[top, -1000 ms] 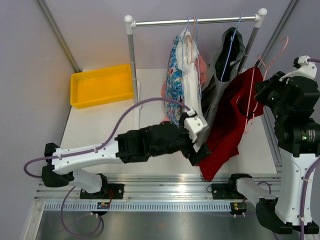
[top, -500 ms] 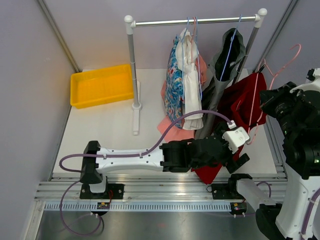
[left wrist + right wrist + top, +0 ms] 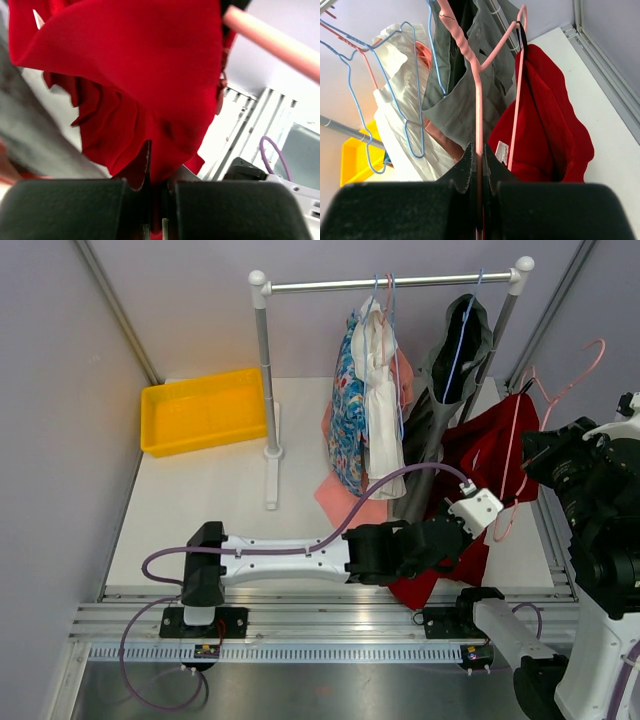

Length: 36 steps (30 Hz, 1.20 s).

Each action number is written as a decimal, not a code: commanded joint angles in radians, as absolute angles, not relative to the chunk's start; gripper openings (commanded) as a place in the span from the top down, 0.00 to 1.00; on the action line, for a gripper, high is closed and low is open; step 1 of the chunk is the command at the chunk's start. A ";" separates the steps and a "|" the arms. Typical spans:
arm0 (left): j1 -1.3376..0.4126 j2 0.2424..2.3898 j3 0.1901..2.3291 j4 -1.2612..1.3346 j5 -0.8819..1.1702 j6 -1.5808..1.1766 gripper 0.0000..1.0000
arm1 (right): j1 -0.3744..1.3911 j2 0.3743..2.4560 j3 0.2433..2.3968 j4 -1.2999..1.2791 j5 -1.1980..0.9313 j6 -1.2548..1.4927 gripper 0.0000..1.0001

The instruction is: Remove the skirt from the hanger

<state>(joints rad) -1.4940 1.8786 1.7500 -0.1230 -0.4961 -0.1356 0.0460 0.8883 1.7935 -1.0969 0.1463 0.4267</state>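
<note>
**Left gripper** (image 3: 157, 190): the jaws are drawn in to a narrow slit, with a fold of the red skirt (image 3: 150, 75) pinched between them low on the garment. The rest of the cloth hangs above and ahead of the fingers. Judged purpose: a grip this low lets the arm draw the fabric down and away from its support.

**Skirt:** it is clear of the rail (image 3: 390, 283) and slung between the two hands. Its upper part is caught on the pink hanger (image 3: 479, 100), up and to the right of the left hand and directly beyond the right one. It is not yet free of the wire.

**Right gripper** (image 3: 479, 167): it is clamped tight on the hanger's wire, which rises straight out from between the fingers. Judged purpose: to hold the frame high and steady as an anchor, so that a pull from the other arm moves only the cloth.

**Markings:** a small white tag (image 3: 501, 150) shows on the skirt just beyond the right fingers — its print is too small to read. No brand or other writing is legible in any view.
</note>
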 commanded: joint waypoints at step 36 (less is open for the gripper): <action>-1.754 1.667 1.551 -0.294 -0.893 -0.319 1.00 | 0.054 0.855 1.641 -0.931 0.302 0.414 1.00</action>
<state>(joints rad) -1.7908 1.6703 1.5955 -0.3134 -0.9031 -0.1528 0.0589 0.8879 1.5742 -0.9733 0.2504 0.4004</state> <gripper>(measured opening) 0.035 0.034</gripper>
